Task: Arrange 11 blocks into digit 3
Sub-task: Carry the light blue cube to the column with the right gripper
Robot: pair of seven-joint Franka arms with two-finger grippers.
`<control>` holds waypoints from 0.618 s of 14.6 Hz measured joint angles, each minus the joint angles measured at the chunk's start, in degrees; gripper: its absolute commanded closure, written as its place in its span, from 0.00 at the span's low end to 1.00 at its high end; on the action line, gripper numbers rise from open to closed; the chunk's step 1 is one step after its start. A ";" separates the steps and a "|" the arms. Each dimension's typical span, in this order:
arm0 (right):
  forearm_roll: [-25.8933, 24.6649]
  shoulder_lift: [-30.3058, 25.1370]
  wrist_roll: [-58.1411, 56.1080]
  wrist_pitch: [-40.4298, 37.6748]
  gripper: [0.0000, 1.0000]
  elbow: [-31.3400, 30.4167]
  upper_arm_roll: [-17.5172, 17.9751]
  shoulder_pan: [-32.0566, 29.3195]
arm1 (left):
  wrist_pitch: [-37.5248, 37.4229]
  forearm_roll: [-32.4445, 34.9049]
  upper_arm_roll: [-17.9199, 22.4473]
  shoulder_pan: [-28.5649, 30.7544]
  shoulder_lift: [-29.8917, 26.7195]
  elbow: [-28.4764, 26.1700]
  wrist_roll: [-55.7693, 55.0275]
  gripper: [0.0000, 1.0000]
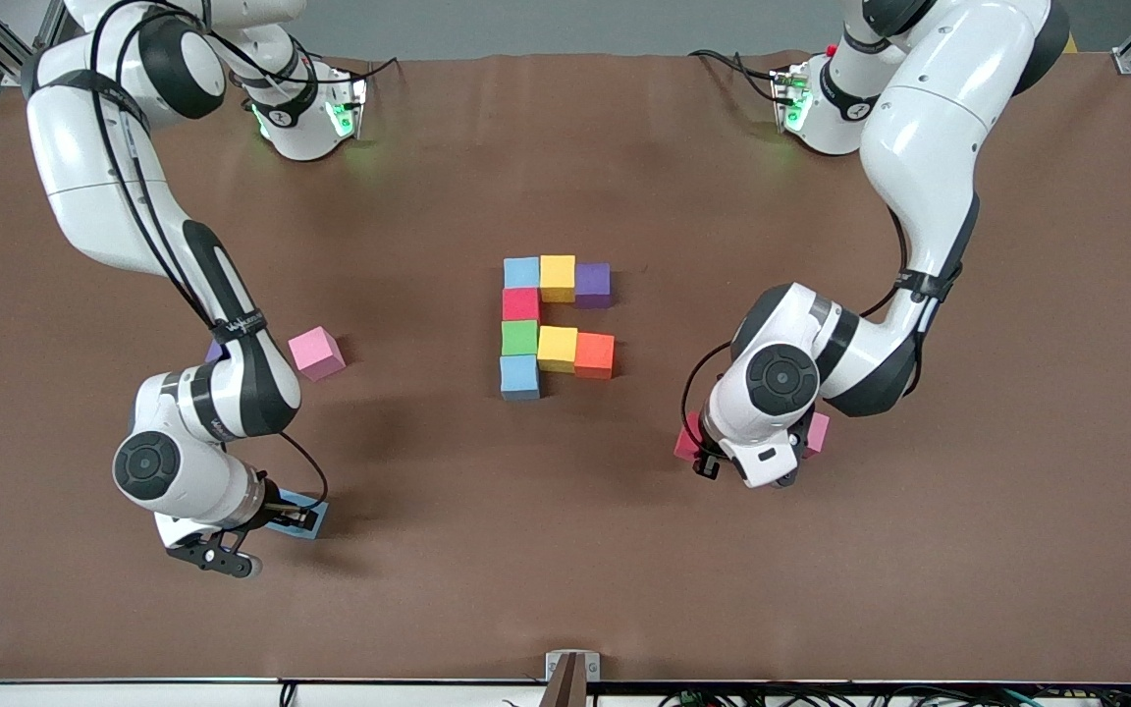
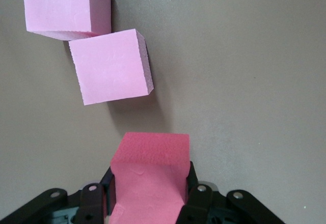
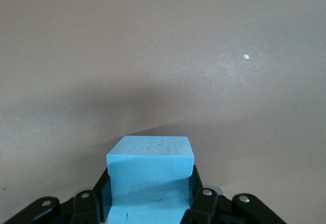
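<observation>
Eight-cube partial digit 3 [image 1: 551, 324] lacks its nearest bar. Right gripper [image 3: 151, 203] clamps a light blue block [image 3: 151, 175] on the table; left gripper [image 2: 148, 201] holds a red block [image 2: 149, 175] beside two pink blocks [image 2: 111, 66]. Next: lift the blue one and butt it against the column's near end.

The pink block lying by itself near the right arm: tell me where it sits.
In the front view, the pink block rests on the table toward the right arm's end, level with the yellow block of the partly built digit and right beside the right arm's forearm.

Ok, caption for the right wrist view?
Right gripper closing its jaws on a light blue block over the bare brown table.
</observation>
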 measured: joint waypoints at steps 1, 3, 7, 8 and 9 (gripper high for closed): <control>0.00 -0.01 -1.33 -0.65 0.95 0.14 0.17 0.45 | 0.00 0.00 0.00 0.00 0.00 0.00 0.00 0.70; 0.00 -0.03 -4.75 -1.74 0.95 0.40 0.36 2.12 | 0.00 0.00 0.00 0.01 0.00 0.00 0.00 0.70; 0.00 -0.31 -6.82 -4.91 0.97 1.11 0.67 5.96 | 0.00 0.00 0.01 0.01 0.00 0.00 0.00 0.70; 0.00 -0.43 -6.84 -5.22 0.97 1.32 0.76 7.08 | 0.00 0.00 0.02 0.02 0.00 0.00 0.00 0.70; 0.00 -0.50 -6.84 -5.32 0.98 1.50 0.90 8.33 | 0.00 0.00 0.02 0.02 0.00 0.00 0.00 0.70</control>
